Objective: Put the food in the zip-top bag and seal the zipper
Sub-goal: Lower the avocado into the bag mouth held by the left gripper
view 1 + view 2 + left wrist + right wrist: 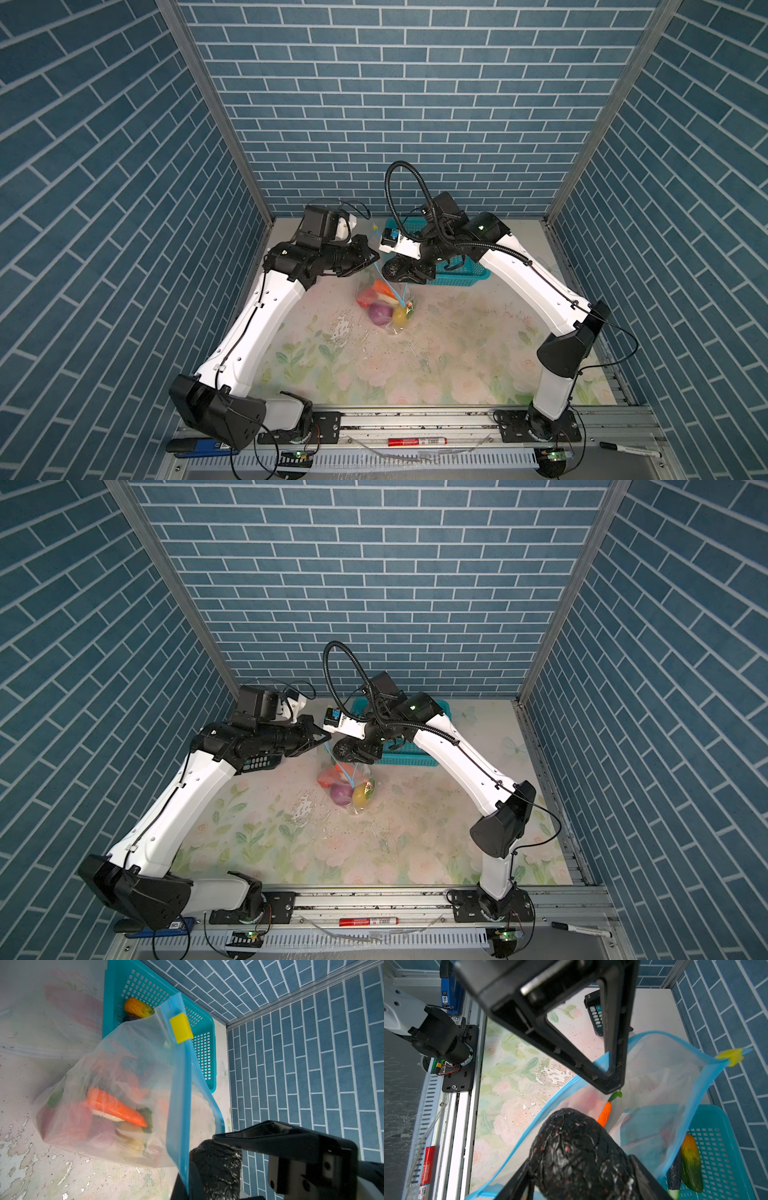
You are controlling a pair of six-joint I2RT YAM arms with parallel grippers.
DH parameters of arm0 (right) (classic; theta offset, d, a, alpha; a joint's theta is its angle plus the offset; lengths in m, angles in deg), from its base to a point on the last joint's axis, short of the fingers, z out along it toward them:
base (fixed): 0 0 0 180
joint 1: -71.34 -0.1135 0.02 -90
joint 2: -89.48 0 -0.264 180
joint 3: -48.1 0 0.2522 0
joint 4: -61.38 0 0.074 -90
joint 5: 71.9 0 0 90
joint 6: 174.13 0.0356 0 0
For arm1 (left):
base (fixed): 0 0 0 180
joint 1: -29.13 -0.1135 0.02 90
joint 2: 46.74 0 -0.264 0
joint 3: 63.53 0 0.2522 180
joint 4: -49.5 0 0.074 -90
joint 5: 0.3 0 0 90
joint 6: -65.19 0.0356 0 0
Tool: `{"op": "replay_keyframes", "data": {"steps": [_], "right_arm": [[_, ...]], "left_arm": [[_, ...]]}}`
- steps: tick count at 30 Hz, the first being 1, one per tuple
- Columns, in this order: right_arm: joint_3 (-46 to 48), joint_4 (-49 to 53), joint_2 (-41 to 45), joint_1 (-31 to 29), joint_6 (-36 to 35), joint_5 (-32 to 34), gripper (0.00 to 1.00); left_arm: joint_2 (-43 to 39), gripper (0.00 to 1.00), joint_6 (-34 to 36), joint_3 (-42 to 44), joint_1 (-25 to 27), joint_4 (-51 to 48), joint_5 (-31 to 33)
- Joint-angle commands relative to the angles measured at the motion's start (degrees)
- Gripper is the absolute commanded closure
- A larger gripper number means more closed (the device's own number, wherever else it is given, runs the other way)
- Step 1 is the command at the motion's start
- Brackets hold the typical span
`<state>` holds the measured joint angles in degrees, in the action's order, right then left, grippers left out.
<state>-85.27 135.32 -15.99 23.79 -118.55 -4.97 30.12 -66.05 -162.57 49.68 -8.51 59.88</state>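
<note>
In both top views the zip-top bag (395, 329) sits on the worktop (457, 353) with the purple onion (379, 312) and yellow fruit (400, 316) inside, our left hand (368, 259) lifting its edge.

Left wrist view: that hand is clamped on the blue zipper (179, 1088), slider tab (180, 1027) far up the strip, carrot (116, 1107) inside.

Right wrist view: our right hand (588, 1101) hangs over the bag's mouth, spread apart, nothing in it that we can see. The eggplant (673, 1178) and cucumber-like piece (691, 1163) lie in the basket (720, 1136).

We'd keep the left pinch high so the mouth gapes, back the right hand out without snagging the lip, then grab each glossy piece across its middle.
</note>
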Motion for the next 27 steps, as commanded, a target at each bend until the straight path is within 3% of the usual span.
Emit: {"op": "replay_keyframes", "data": {"steps": [1, 27], "right_arm": [[-3.4, 2.4, -1.3, -0.3, -3.4, 0.7, 0.56], [-0.6, 2.7, -3.7, -0.3, -7.1, 3.8, 0.56]], "left_arm": [[-0.4, 1.00, 0.2, -1.2, 0.4, 0.2, -0.1], [-0.1, 1.00, -1.2, 3.4, 1.8, 3.5, -0.5]]}}
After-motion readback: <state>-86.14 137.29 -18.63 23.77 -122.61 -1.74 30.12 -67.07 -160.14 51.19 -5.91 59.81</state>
